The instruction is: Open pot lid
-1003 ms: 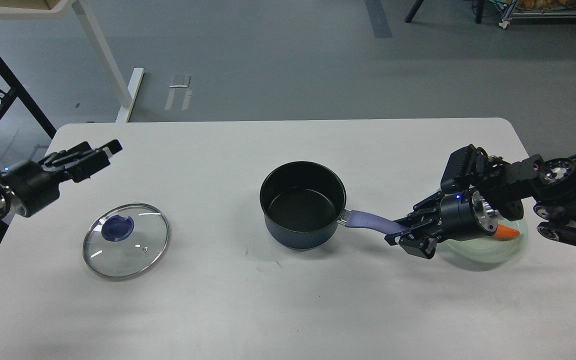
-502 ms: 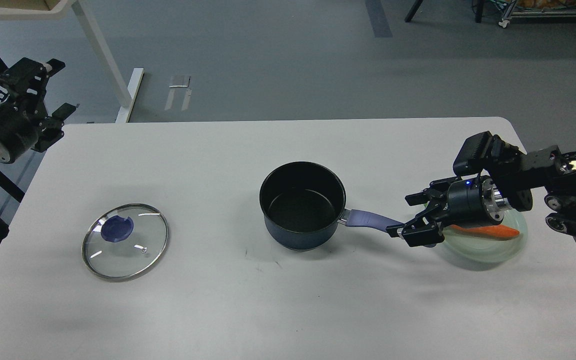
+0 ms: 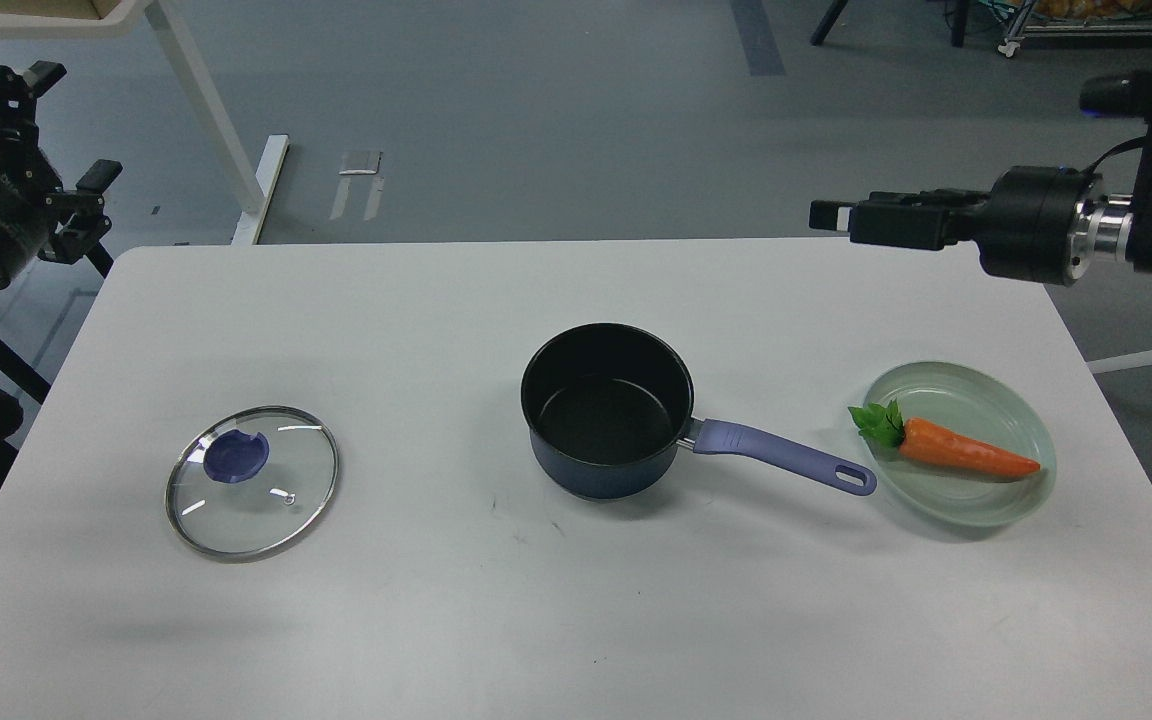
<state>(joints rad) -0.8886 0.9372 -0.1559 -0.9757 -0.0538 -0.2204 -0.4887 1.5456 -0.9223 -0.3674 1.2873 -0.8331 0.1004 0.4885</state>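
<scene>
The dark blue pot (image 3: 606,410) stands uncovered at the table's middle, its purple handle (image 3: 786,462) pointing right. The glass lid (image 3: 252,481) with a blue knob lies flat on the table at the left, well apart from the pot. My left gripper (image 3: 71,122) is raised off the table's far left corner, its fingers spread and empty. My right gripper (image 3: 833,216) is raised above the table's far right edge and points left. It is seen side-on, so its fingers cannot be told apart, and it holds nothing.
A pale green plate (image 3: 1006,400) with a toy carrot (image 3: 961,452) sits right of the pot's handle tip. A white table leg (image 3: 211,120) stands on the floor behind the table's left side.
My right gripper has let go of the pot handle, risen and pulled back to the far right, uncovering the plate and carrot. My left gripper has lifted away to the far left.
</scene>
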